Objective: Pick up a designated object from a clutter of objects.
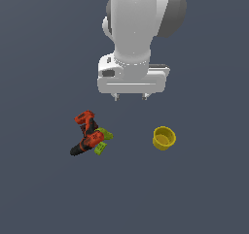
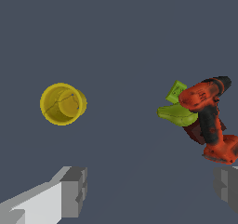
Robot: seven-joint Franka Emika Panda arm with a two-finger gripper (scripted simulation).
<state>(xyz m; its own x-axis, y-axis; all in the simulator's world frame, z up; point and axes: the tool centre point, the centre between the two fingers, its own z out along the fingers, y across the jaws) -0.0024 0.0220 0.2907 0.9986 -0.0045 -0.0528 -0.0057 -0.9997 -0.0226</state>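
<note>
end effector (image 2: pixel 148 193) wide open, empty | pear-like thing (image 2: pixel 178 115) apart, under drill (image 2: pixel 210 118)

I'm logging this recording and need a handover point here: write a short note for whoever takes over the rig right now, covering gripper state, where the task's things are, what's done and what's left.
Gripper: open, empty, raised above the floor, between the cup and the drill pile rather than over either.
Olive-green pear-like object: on the floor, tucked against the red-and-black power drill, partly hidden under its body. A small lime-green block lies right beside it.
Yellow cup: on its own, apart from the pile, towards the exterior view's right.
Done: nothing grasped yet.
Left: move over the pear-like object, descend, close on it without catching the drill, lift.
</note>
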